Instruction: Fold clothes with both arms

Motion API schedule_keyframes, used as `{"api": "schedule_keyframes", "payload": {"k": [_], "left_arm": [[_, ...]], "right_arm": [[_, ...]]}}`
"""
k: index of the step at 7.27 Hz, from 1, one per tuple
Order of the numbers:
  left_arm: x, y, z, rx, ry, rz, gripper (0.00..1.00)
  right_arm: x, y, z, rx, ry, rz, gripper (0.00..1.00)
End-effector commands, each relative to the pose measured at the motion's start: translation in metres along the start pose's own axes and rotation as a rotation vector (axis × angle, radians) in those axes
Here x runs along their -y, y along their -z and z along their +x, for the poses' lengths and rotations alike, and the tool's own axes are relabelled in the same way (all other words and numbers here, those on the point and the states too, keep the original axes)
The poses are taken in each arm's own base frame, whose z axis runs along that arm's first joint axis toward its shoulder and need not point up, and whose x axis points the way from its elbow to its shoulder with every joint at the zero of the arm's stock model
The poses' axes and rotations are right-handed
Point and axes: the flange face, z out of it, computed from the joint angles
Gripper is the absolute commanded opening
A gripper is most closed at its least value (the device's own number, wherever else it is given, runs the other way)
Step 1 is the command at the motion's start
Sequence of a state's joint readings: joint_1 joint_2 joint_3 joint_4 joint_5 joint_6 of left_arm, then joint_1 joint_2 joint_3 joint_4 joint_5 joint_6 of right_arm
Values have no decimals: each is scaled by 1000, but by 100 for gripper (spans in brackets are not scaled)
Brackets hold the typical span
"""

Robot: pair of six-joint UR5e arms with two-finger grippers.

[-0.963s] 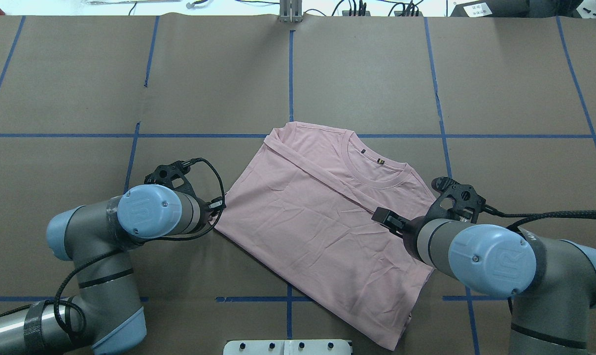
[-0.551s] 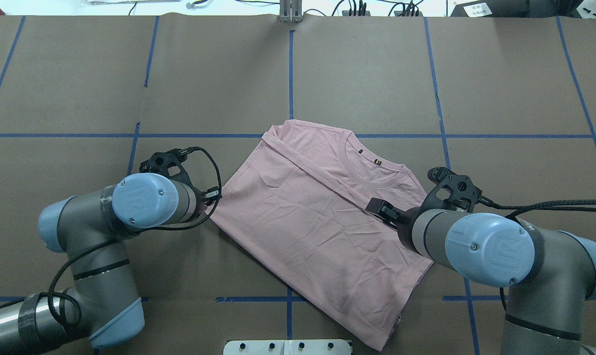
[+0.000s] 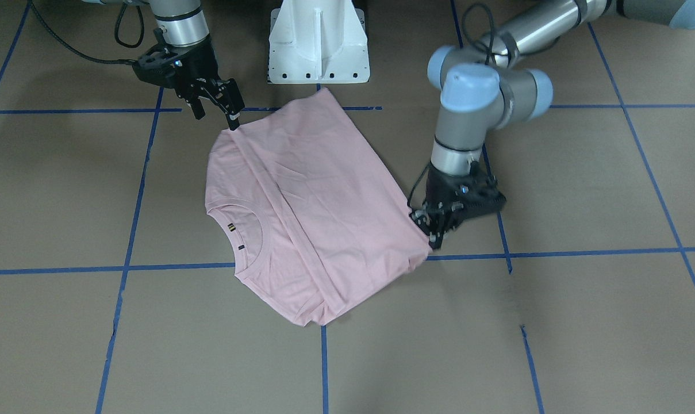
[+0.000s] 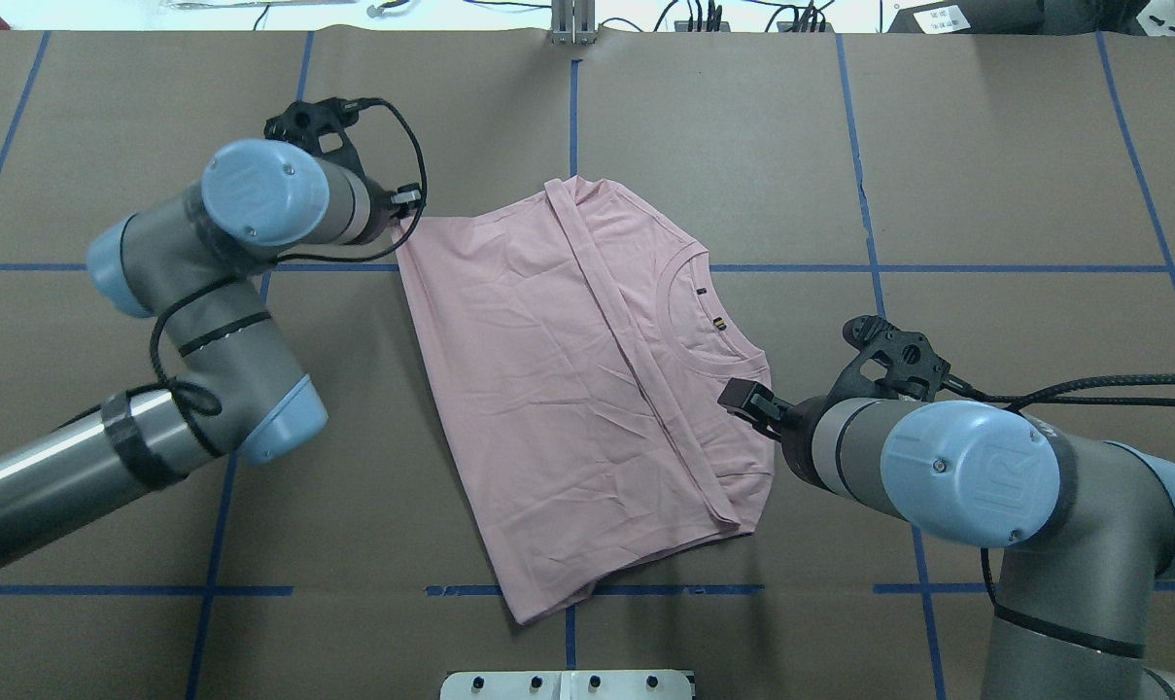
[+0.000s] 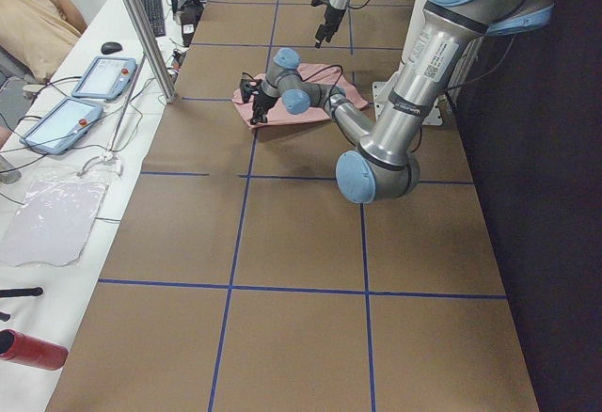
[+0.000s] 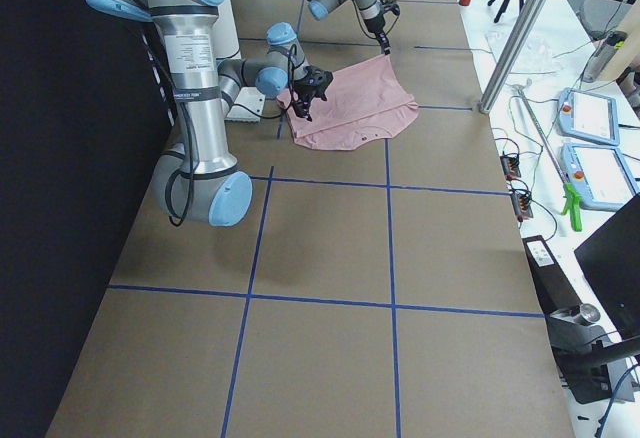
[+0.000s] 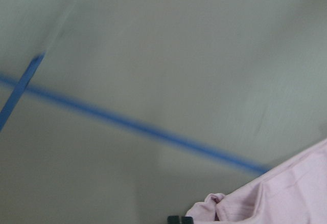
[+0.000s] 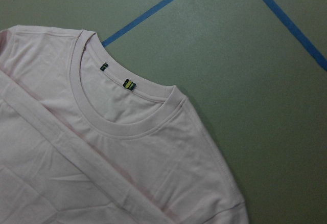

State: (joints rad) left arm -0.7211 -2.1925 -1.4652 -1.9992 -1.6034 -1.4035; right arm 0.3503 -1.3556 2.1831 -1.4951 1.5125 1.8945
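The pink T-shirt (image 4: 568,389) lies mostly flat near the middle of the brown table (image 4: 840,146), folded lengthwise so that a long straight fold edge runs from its far side to its near side. Its ribbed collar (image 8: 134,130), with two small tags inside, faces the robot's right. The shirt stretches from one blue tape line (image 4: 985,267) across the table to the next one nearer the robot. The left gripper (image 3: 433,236) is lifting the shirt's far left corner. Its fingers are pressed together on a small bunch of pink cloth, which shows at the bottom of the left wrist view. The left arm (image 4: 208,311) comes in from the near left, bends sharply at the elbow and reaches out to that corner, its wrist pointing almost straight down. The right gripper (image 3: 216,115) stands with its fingers spread, tilted down toward the shirt's edge on the collar side. Its fingertips are well above the shirt. The right arm (image 4: 985,486) enters from the near right with its wrist held just beside the shirt. The white base (image 3: 318,40) stands just behind the shirt on the robot's side. Two tablets (image 5: 99,78) lie on a side bench beyond the table, near a seated person (image 5: 28,17).
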Motion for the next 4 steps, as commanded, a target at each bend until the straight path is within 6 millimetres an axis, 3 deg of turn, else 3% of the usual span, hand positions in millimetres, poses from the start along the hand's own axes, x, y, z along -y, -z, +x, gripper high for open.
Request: {"api": "schedule_keyframes", "payload": {"k": [1, 2, 3, 4], "left_arm": [[81, -48, 36, -5, 21, 76, 0], [89, -71, 34, -45, 23, 90, 0], [89, -72, 32, -53, 27, 91, 28], [88, -62, 36, -80, 25, 92, 51]], "right_arm": [[0, 3, -3, 15, -1, 1, 100], [0, 4, -3, 18, -2, 3, 100], [-3, 3, -4, 19, 0, 1, 100], [-13, 0, -30, 50, -8, -11, 100]]}}
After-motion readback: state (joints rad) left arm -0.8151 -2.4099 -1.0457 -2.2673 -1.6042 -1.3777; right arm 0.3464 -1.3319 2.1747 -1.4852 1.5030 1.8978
